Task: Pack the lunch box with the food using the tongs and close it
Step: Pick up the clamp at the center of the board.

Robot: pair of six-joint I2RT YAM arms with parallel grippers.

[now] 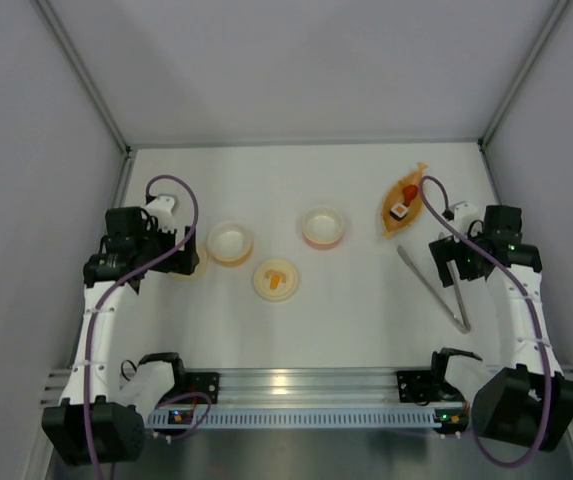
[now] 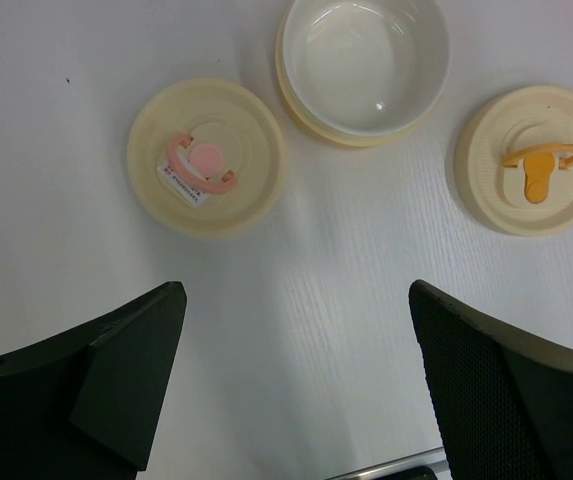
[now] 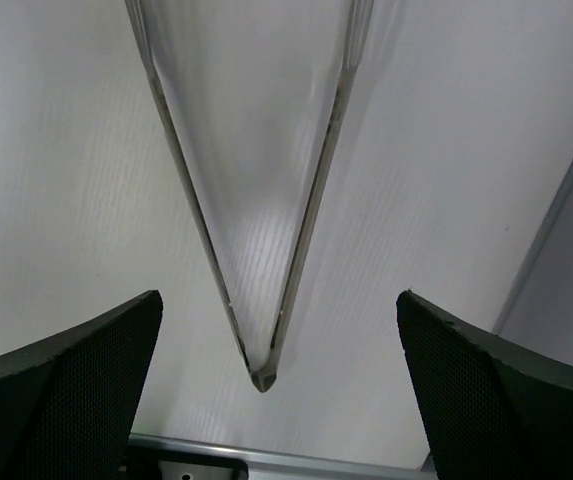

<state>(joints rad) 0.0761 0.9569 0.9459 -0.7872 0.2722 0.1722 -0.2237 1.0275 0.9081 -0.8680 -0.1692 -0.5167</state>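
Toward the near right edge of the worktop (image 1: pixel 356 320), tongs (image 1: pixel 433 290) lying flat, joined end nearest; right claw (image 3: pixel 278 297) wide open above, gripping nothing. By the left edge, left claw (image 2: pixel 296 290) equally wide, empty, over two lids (image 2: pixel 206 158) and a bowl (image 2: pixel 364 65). Farther in, a second bowl (image 1: pixel 323 225). Far right corner: sushi (image 1: pixel 399 211) and red piece (image 1: pixel 407 190) on dish (image 1: pixel 414 180).

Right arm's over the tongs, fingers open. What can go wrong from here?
The tongs lie flat and thin; the right gripper is over their arms, so a grasp may slip or pivot.
The sushi roll and red piece are tiny; flat tips could knock them off the leaf dish.
The pink-handled lid and orange-handled lid look alike; a mix-up is possible.
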